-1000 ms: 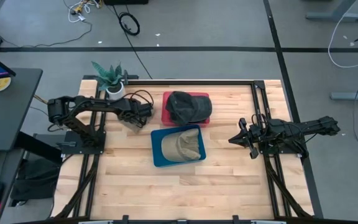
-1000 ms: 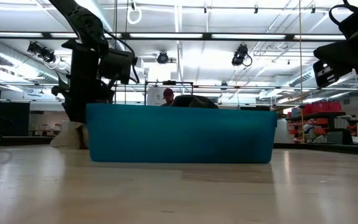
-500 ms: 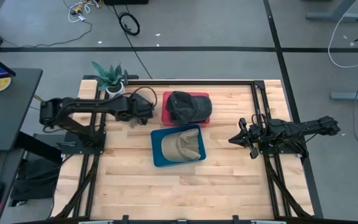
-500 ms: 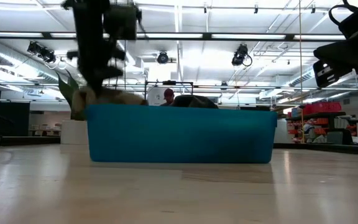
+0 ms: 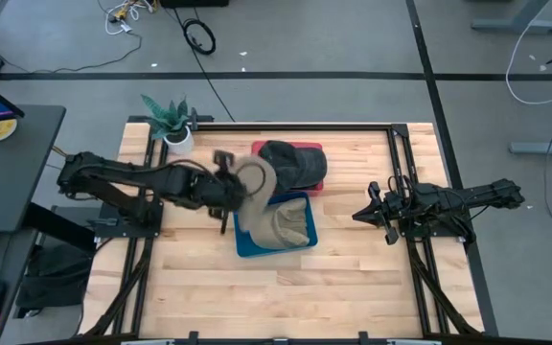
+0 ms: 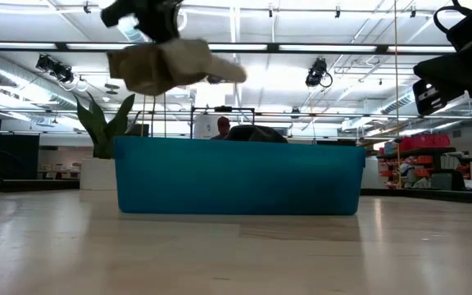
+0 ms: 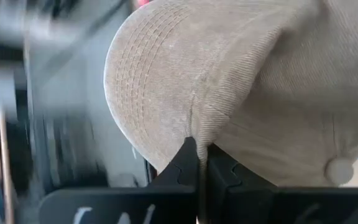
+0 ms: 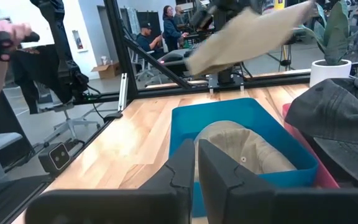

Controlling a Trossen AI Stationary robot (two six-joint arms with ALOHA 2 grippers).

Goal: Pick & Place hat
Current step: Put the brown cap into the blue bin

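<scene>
Left tool (image 7: 197, 163) clenched on tan hat (image 5: 254, 179), lifted over blue bin (image 5: 242, 230) corner

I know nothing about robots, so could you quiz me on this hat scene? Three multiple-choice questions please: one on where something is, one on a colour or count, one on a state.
1. Where is the dark cap?
A. on the red bin
B. on the floor
C. by the plant

2. How many tan caps show?
A. one
B. two
C. four

3. The left end effector is
A. wide open
B. shut on the carried tan cap
C. inside the red bin

Answers:
1 A, it covers the red bin.
2 B, one carried, one tan cap in the blue bin.
3 B, its fingers pinch corduroy.
</scene>
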